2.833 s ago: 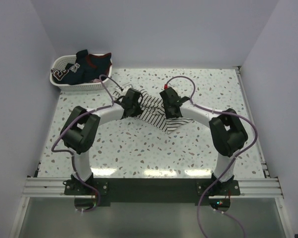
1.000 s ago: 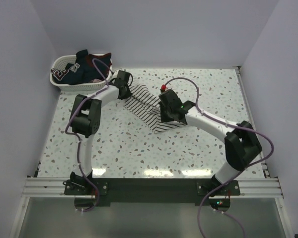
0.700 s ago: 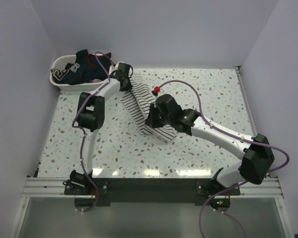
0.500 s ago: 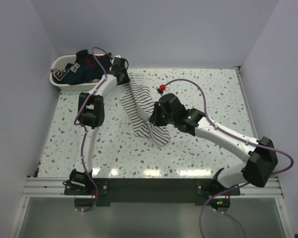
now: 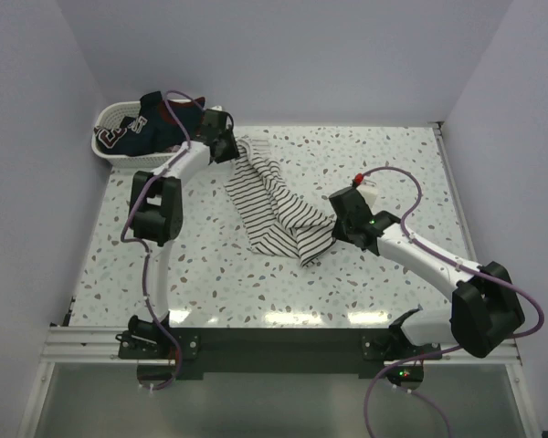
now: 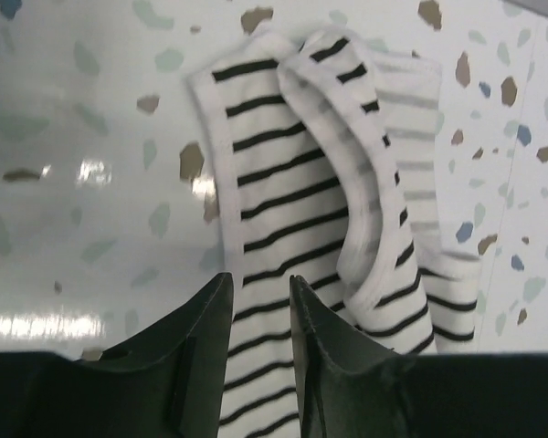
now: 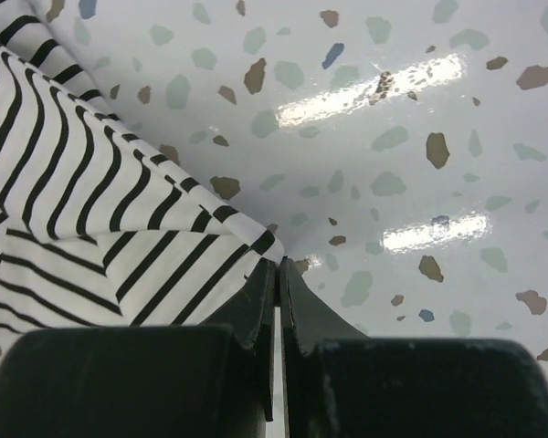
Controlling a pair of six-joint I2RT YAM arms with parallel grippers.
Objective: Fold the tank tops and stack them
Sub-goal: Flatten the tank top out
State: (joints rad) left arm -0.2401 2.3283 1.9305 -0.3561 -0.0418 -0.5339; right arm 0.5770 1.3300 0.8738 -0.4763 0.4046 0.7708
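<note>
The white tank top with thin dark stripes [image 5: 274,201] lies crumpled on the speckled table, running from near the basket down to the middle. My left gripper [image 5: 226,146] is at its far end. In the left wrist view [image 6: 258,278] the jaws stand a little apart over a strap of the striped top [image 6: 283,182]. My right gripper [image 5: 338,228] is at the top's near right corner. In the right wrist view [image 7: 279,260] the jaws are shut, pinching the hem corner of the striped top [image 7: 91,201]. The dark navy top with red trim [image 5: 151,128] lies in the basket.
A white basket [image 5: 110,153] stands at the table's far left corner, close behind my left gripper. Walls close in the table on the left, back and right. Bare speckled tabletop [image 5: 210,274] lies in front of the top.
My left gripper moved toward the basket. In the last half second my right gripper moved right, drawing the hem corner out, while my left gripper stayed by the basket.
</note>
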